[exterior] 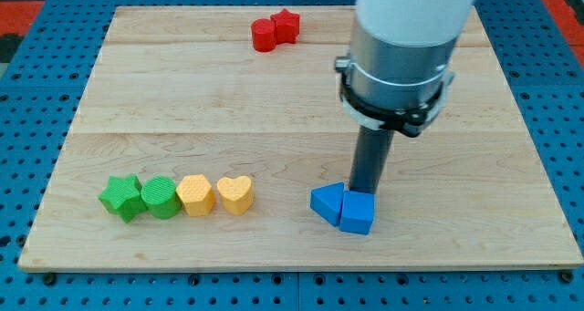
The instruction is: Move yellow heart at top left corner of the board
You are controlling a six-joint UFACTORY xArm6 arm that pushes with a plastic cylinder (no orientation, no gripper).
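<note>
The yellow heart (235,194) lies near the view's bottom left of the wooden board (228,101), at the right end of a row of blocks. My tip (363,191) is well to its right, right behind two blue blocks: a blue triangle (326,203) and a blue cube (358,212). The tip looks to touch them. The arm's white and grey body (401,46) hangs over the board's upper right.
Left of the heart in the same row are a yellow hexagon (195,195), a green cylinder (161,198) and a green star (121,198). A red cylinder (265,34) and a red star (286,25) sit together near the board's top edge.
</note>
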